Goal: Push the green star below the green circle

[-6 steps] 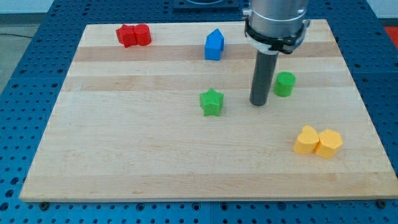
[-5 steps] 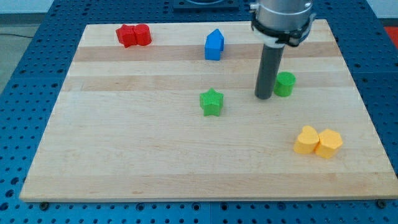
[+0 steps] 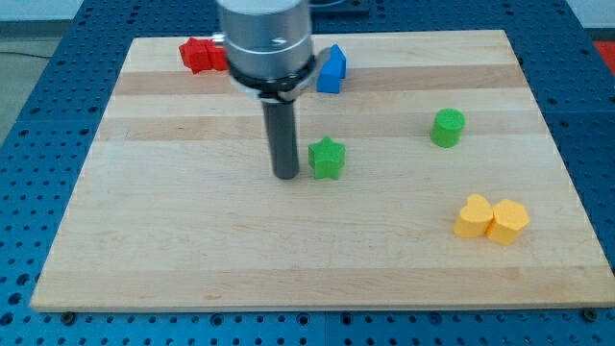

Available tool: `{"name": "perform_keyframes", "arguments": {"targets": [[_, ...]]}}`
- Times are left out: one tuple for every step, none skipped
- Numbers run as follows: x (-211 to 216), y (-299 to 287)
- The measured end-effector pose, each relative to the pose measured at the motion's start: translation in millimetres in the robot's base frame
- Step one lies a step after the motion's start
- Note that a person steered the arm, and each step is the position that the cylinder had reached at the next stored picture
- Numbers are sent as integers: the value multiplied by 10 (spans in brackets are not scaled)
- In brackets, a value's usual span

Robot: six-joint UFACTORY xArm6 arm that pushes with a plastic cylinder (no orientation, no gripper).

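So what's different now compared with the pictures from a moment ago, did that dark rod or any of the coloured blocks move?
The rod moved, and so did the green circle block, slightly. My tip swung from beside the green circle block across to the view's left, and now sits just left of the green star block, close beside it. The circle has shifted a little to the view's right; the star, blue block, red blocks and two yellow blocks lie where they were.

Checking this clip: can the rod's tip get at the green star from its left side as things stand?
Probably yes. My tip sits just to the view's left of the green star, with nothing between them.
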State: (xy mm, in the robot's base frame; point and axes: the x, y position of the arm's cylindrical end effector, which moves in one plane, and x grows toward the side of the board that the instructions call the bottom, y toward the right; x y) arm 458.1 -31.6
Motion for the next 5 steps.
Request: {"name": "perform_keyframes", "arguments": {"targets": [[-217, 561], [-236, 729], [-284, 912], [-355, 1519], [-371, 972]]}}
